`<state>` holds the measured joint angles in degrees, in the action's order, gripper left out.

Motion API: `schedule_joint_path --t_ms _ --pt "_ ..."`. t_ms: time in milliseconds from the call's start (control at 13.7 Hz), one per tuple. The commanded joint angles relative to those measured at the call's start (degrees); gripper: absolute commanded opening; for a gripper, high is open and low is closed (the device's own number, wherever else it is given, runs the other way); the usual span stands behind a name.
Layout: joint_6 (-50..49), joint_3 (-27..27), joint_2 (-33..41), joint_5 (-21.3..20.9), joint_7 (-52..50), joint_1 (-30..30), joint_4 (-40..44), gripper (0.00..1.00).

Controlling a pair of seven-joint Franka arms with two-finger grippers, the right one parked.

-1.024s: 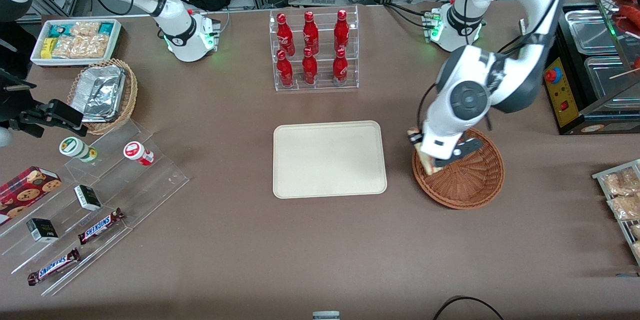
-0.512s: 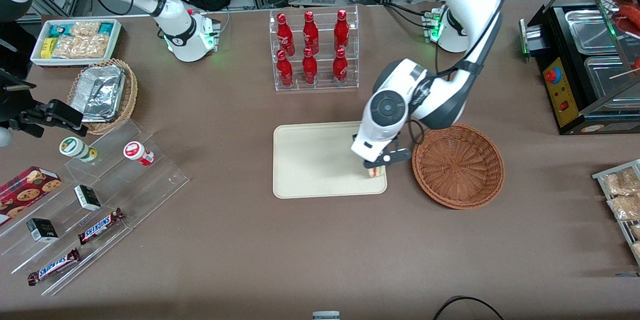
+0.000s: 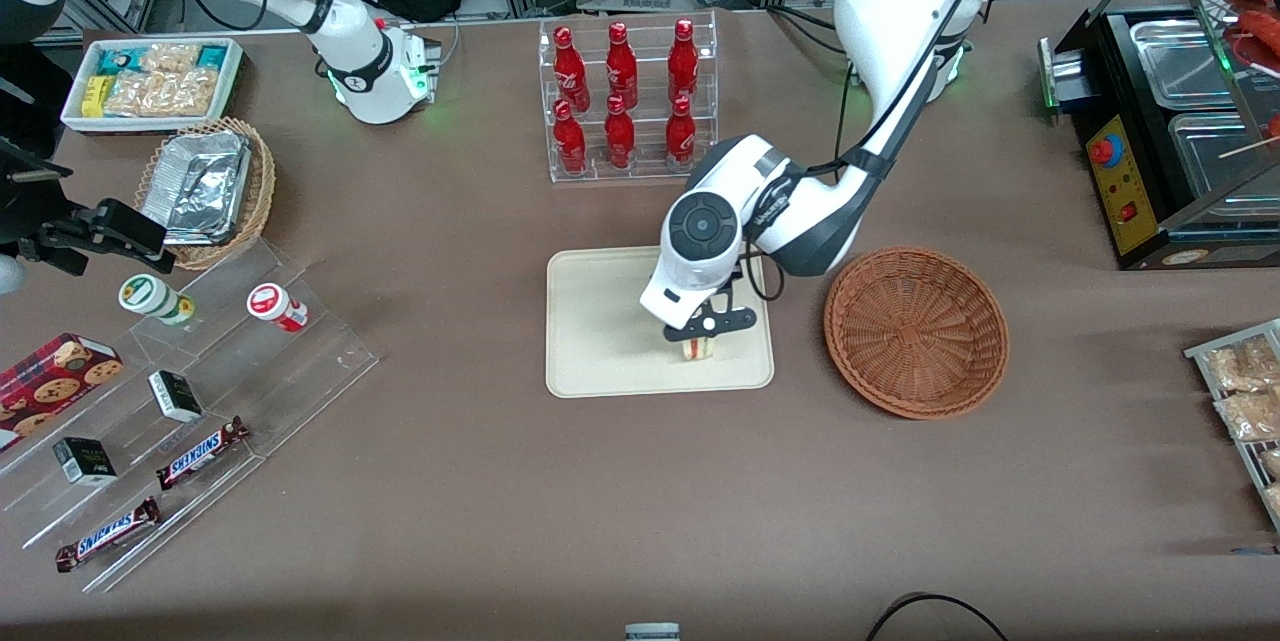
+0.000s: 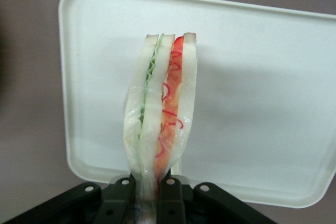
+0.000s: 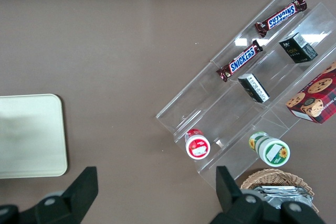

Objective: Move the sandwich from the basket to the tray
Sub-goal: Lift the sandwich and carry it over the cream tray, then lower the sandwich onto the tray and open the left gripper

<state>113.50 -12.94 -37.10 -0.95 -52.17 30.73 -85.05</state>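
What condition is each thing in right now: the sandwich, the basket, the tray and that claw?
sandwich: wrapped in clear film, held by one end over the tray
basket: empty
tray: bare, nothing lying on it
gripper: shut on the sandwich, above the tray

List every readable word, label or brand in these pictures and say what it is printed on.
"SNICKERS": the two chocolate bars on the clear stepped rack.
Bottles, cookie box, small dark boxes: print too small to read.
Sandwich, held over the tray by the gripper: no text.
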Motion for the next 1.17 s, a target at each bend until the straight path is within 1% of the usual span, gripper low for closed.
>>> schedule_joint_path --t_ms 0,439,585,659,732,805,878,1098 --pt "2.77 0.63 -2.88 -0.1 -2.67 2.05 2.69 0.03" --pt "3.57 0.81 -6.23 -0.72 -3.46 4.34 5.24 0.04" --pt "4.27 0.81 -6.84 -0.81 -3.38 4.43 5.16 0.06" --pt "4.88 0.81 -7.11 -0.89 -3.37 4.43 4.89 0.1" --pt "4.98 0.9 -7.2 -0.89 -3.37 4.86 4.89 0.19" --pt "4.89 0.9 -7.02 -0.89 -3.29 4.87 4.98 0.58" --pt "4.89 0.99 -6.76 -0.98 -3.37 4.87 4.98 1.0" --pt "3.58 1.16 -3.7 -0.98 -2.94 4.25 4.98 1.0"
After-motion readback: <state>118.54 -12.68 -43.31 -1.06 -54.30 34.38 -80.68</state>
